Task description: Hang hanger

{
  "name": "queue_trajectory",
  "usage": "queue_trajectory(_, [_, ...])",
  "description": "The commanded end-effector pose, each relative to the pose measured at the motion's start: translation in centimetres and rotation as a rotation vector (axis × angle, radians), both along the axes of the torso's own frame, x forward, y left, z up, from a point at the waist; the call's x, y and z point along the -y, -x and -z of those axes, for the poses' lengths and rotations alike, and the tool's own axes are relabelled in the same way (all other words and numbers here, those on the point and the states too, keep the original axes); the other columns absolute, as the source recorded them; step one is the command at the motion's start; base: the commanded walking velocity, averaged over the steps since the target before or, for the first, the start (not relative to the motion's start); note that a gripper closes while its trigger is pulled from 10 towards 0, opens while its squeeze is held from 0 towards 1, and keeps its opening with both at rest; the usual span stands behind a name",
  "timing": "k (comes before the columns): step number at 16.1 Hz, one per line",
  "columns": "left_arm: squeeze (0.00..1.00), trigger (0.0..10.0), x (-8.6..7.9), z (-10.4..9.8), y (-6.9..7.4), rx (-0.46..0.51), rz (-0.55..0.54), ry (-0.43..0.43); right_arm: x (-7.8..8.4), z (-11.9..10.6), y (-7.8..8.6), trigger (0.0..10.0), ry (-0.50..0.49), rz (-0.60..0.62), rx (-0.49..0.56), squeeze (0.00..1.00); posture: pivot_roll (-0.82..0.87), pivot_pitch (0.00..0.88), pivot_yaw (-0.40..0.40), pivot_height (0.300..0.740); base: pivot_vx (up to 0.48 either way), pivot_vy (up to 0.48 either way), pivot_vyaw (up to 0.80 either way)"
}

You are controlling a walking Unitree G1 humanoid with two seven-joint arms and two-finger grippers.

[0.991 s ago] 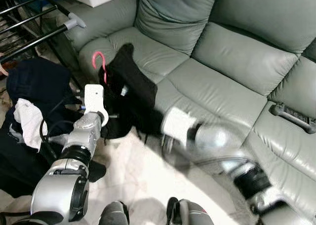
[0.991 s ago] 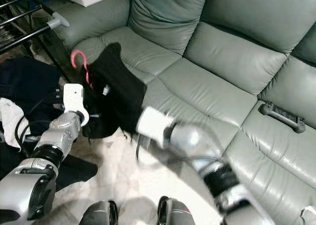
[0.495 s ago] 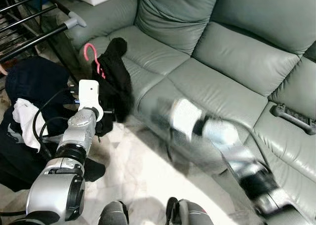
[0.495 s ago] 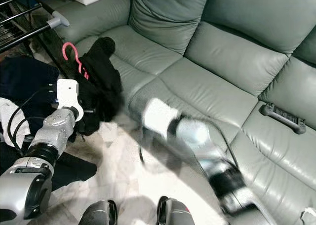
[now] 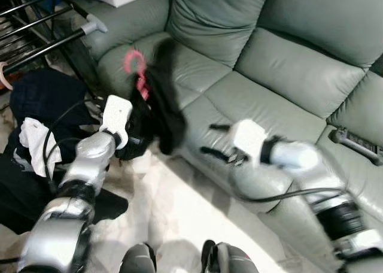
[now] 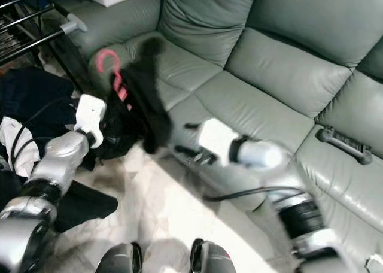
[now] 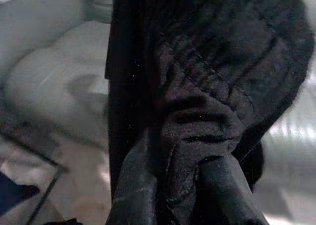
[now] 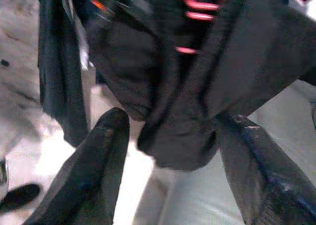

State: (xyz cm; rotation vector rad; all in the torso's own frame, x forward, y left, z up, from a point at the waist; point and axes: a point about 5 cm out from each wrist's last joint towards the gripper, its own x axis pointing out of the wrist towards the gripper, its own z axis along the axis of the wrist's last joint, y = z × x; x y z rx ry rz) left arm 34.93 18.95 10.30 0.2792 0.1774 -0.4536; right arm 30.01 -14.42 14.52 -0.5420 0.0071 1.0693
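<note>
A pink hanger [image 5: 136,69] bearing a black garment [image 5: 157,108] is gripped by the left gripper [image 5: 134,142]. The right gripper [image 5: 216,140] is held wide open. Hanging on the drying rack [image 5: 45,23] is judged not yet done

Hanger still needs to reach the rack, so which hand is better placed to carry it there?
Left. The left hand holds the pink hanger with its black garment on the drying rack's side. The right hand is open.
</note>
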Motion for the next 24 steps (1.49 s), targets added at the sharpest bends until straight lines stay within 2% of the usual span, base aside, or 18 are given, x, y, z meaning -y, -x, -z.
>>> queue_trajectory(1, [0.00, 0.0, 0.0, -0.2, 0.4, 0.011, 0.092, -0.055, 0.7, -0.8, 0.1, 10.0, 0.007, -0.016, -0.004, 1.00, -0.08, 0.106, -0.022, 0.740, 0.000, 0.000, 0.00])
queue_trajectory(3, [0.00, 0.0, -0.9, 0.6, 1.4, -0.037, 0.217, -0.140, 2.4, -1.9, -0.1, 10.0, 0.047, -0.013, -0.043, 1.00, -0.09, 0.103, -0.018, 0.740, 0.000, 0.000, 0.00])
queue_trajectory(4, [0.00, 0.0, -0.7, 0.8, 1.9, -0.035, 0.280, -0.172, 2.7, -2.3, -0.2, 10.0, 0.034, -0.013, -0.056, 1.00, -0.09, 0.102, -0.018, 0.740, 0.000, 0.000, 0.00])
queue_trajectory(6, [0.00, 0.0, 0.6, 1.5, 3.1, -0.064, 0.438, -0.194, 3.5, -2.6, 0.3, 10.0, 0.036, -0.063, -0.127, 1.00, -0.09, 0.104, -0.016, 0.740, 0.000, 0.000, 0.00])
queue_trajectory(7, [0.00, 0.0, 1.0, 1.6, 3.3, -0.066, 0.465, -0.192, 3.7, -2.6, 0.4, 10.0, 0.040, -0.074, -0.144, 1.00, -0.09, 0.101, -0.015, 0.740, 0.000, 0.000, 0.00])
queue_trajectory(8, [0.00, 0.0, 2.1, 2.2, 4.1, -0.063, 0.558, -0.209, 4.5, -1.8, 1.1, 10.0, 0.097, -0.112, -0.218, 1.00, -0.09, 0.103, -0.015, 0.740, 0.000, 0.000, 0.00])
queue_trajectory(12, [0.00, 0.0, 3.9, 2.7, 5.3, -0.064, 0.702, -0.208, 5.7, -0.5, 1.9, 10.0, 0.173, -0.165, -0.351, 1.00, -0.10, 0.097, -0.015, 0.740, 0.000, 0.000, 0.00])
queue_trajectory(14, [0.00, 0.0, 4.3, 2.8, 5.8, -0.071, 0.760, -0.218, 5.6, -0.7, 1.2, 10.0, 0.178, -0.168, -0.338, 1.00, -0.09, 0.097, -0.014, 0.740, 0.000, 0.000, 0.00])
queue_trajectory(19, [0.00, 0.0, 4.5, 2.9, 6.2, -0.078, 0.815, -0.237, 5.8, -0.8, -0.1, 10.0, 0.227, -0.170, -0.334, 1.00, -0.09, 0.097, -0.013, 0.740, 0.000, 0.000, 0.00])
queue_trajectory(20, [0.00, 0.0, 4.6, 2.9, 6.2, -0.078, 0.817, -0.232, 6.2, -0.3, -0.3, 10.0, 0.220, -0.162, -0.377, 0.67, -0.09, 0.099, -0.012, 0.740, 0.000, 0.000, 0.00])
queue_trajectory(21, [0.00, 0.0, 4.8, 2.9, 6.3, -0.077, 0.826, -0.229, 7.2, 0.9, -0.1, 10.0, 0.260, -0.169, -0.458, 0.15, -0.09, 0.102, -0.012, 0.740, 0.000, 0.000, 0.00])
queue_trajectory(22, [0.00, 0.0, 4.9, 2.9, 6.4, -0.077, 0.831, -0.225, 7.5, 1.5, 0.0, 4.7, 0.286, -0.176, -0.478, 0.00, -0.09, 0.104, -0.011, 0.740, 0.000, 0.000, 0.00])
queue_trajectory(23, [0.00, 0.0, 5.1, 3.0, 6.5, -0.077, 0.836, -0.223, 7.4, 2.0, -0.4, 2.4, 0.294, -0.154, -0.468, 0.00, -0.09, 0.107, -0.011, 0.740, 0.000, 0.000, 0.00])
queue_trajectory(24, [0.00, 0.0, 5.3, 3.1, 6.6, -0.078, 0.847, -0.221, 6.9, 2.5, -0.7, 2.4, 0.315, -0.153, -0.447, 0.00, -0.09, 0.108, -0.013, 0.740, 0.000, 0.000, 0.00])
